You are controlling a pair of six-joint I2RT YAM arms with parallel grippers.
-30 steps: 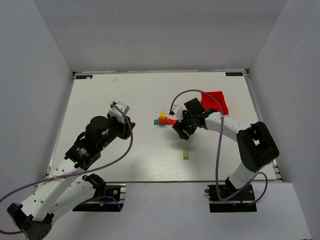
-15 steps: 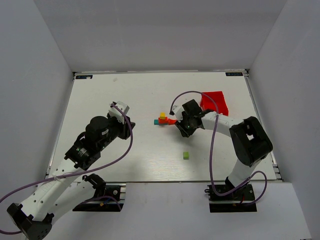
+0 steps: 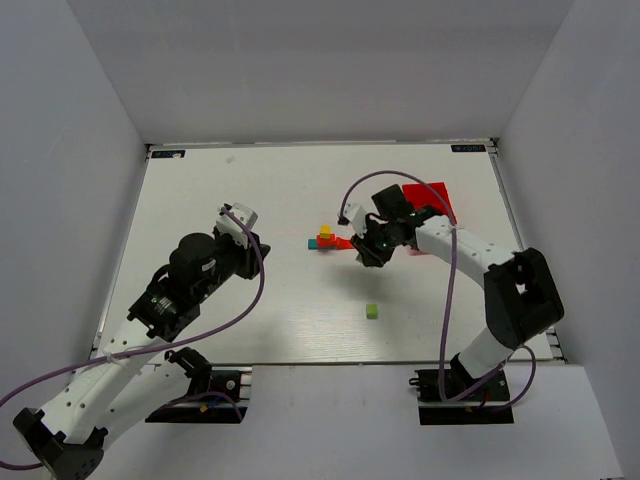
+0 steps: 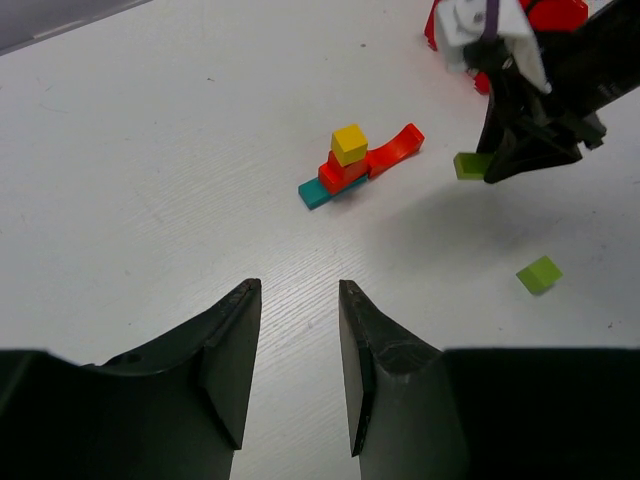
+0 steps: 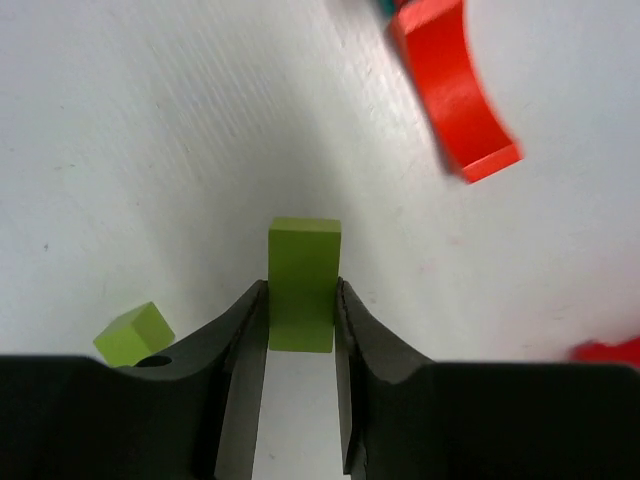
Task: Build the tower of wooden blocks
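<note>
Your right arm bends over mid-table, right gripper (image 3: 366,253) clamping a lime-green oblong wood block (image 4: 470,165) above the surface, just right of the painted wood block tower (image 4: 345,165). Your left gripper (image 4: 300,290) hovers, jaws parted, empty. Red plastic bin (image 3: 438,195) near far right corner, contents hidden. White table (image 3: 250,200), grey walls (image 3: 300,70).

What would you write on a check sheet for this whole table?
Surface: white table.
Job's things: small tower with a yellow cube on top; red arch at its side; one lime-green cube lying loose.
Clutter: red bin at the far right.
Tools: right tool shut on a green block, held above the table; left tool open, empty.
Cables: purple cables loop over both arms.
Surroundings: plain grey walls; nothing else seen.
</note>
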